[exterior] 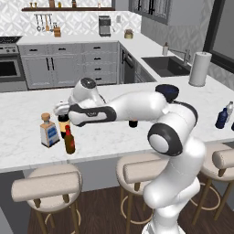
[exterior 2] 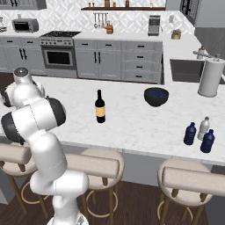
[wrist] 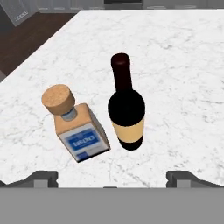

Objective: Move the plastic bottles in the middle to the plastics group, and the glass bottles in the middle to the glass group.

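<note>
At the left end of the marble counter, close to its front edge: squat blue-labelled bottle and dark wine bottle upright, just beside each other. Small brown bottle nearest the edge. Gripper above them, fingertips spread wide, pinching nothing. Mid-counter, second wine bottle alone, open marble all round, dark bowl well apart. Far right, two dark blue bottles beside a pale bottle. Blue label's white lettering possibly a brand, too blurred to read.
</note>
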